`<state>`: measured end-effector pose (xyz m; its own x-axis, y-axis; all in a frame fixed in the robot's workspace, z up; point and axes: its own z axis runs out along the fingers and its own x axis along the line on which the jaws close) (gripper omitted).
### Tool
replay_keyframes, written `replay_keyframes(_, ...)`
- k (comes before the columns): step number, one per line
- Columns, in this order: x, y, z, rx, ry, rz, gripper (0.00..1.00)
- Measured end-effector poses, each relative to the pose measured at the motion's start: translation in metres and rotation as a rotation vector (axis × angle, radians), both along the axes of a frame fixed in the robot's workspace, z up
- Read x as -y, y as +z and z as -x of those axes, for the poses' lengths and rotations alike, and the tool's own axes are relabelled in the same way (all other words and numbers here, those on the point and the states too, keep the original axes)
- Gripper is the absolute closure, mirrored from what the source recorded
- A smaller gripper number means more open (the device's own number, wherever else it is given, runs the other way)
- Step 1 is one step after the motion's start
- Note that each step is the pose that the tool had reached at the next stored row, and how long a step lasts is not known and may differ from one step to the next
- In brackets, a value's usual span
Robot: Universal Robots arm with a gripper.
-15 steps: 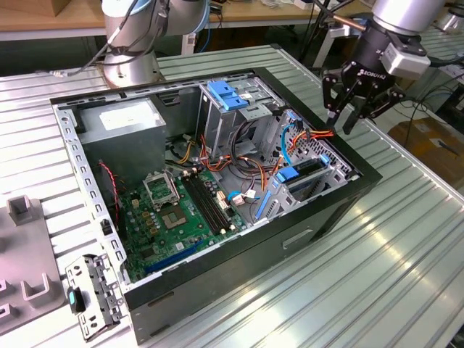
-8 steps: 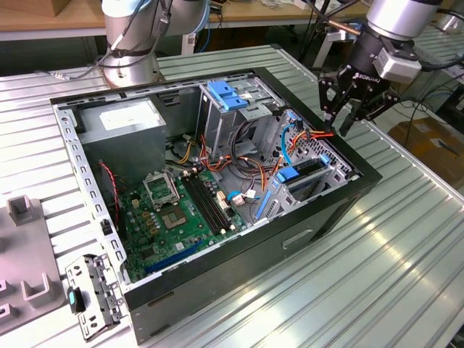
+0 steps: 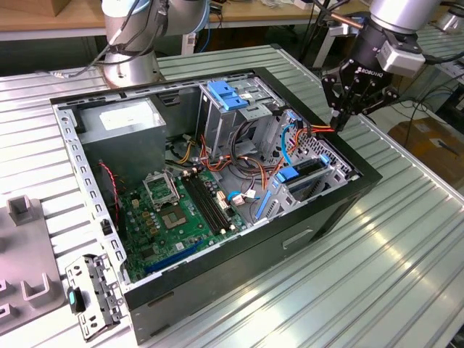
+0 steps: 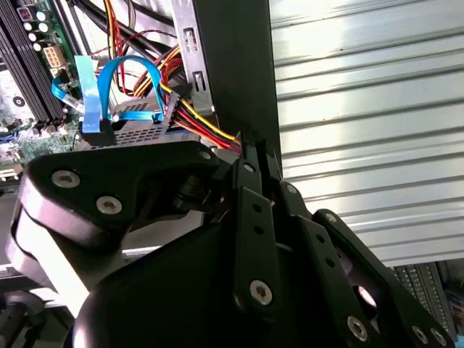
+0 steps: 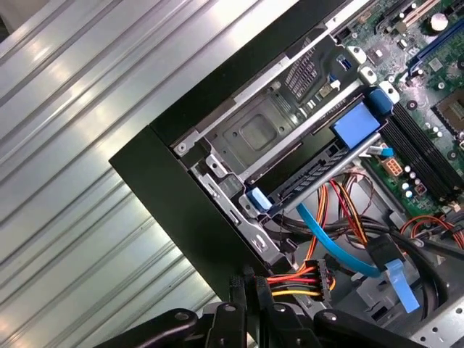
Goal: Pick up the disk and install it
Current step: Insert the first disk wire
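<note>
Gripper [image 3: 341, 120] at the computer case [image 3: 362, 190] black side wall; ribbed table [image 3: 406, 254] open outside, cables crowd inside. Fingers drawn together, tips touching the red-yellow-orange wire bundle [image 5: 290, 283]; whether they pinch it is unclear. Disk [image 5: 310, 172] appears slotted in the drive cage [image 5: 250, 134] nearby.

Black case [image 3: 341, 206]; green motherboard [image 3: 168, 217]; blue cable [image 5: 325, 243]; ribbed silver table [image 3: 391, 275]; black claw [image 3: 339, 120].

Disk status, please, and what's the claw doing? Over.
Gripper shut, tips at the wires. Disk apparently in its bay, not held. Wires close beside the bay.
</note>
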<state>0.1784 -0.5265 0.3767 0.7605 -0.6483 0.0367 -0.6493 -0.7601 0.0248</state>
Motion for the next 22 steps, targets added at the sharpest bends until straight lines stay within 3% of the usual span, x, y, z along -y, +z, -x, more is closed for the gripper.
replay_keyframes(9, 0.0002, 0.0000, 0.0107, 0.0001, -0.012, 0.0001, 0.84)
replay_keyframes(18, 0.0001, -0.0004, 0.0107, 0.0000, -0.158, 0.0003, 0.84)
replay_keyframes(22, 0.0002, -0.0006, 0.0118, 0.0000, -0.174, 0.0000, 0.84)
